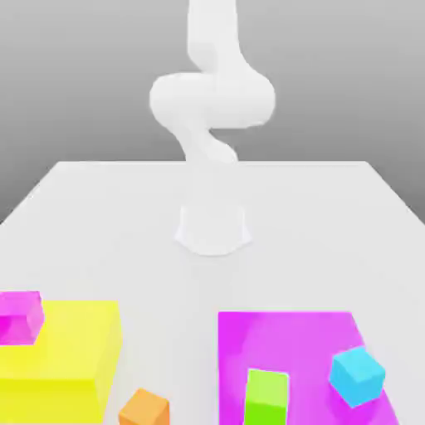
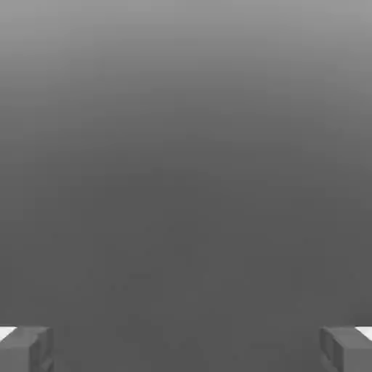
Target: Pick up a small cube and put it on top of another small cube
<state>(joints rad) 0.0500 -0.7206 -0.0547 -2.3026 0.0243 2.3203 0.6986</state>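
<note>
The small orange cube sits on the white table near the front edge, between the big yellow block and the big magenta block. A small magenta cube rests on the yellow block's corner at the exterior view's left. A small cyan cube sits on the magenta block. In the hand view my gripper is open, its two grey fingertips far apart with nothing between them, over plain grey ground. The white arm rises from its base at the table's middle.
A green block stands on the magenta block near the front. The arm's base stands mid-table. The white table stretches bare around the base and toward the back.
</note>
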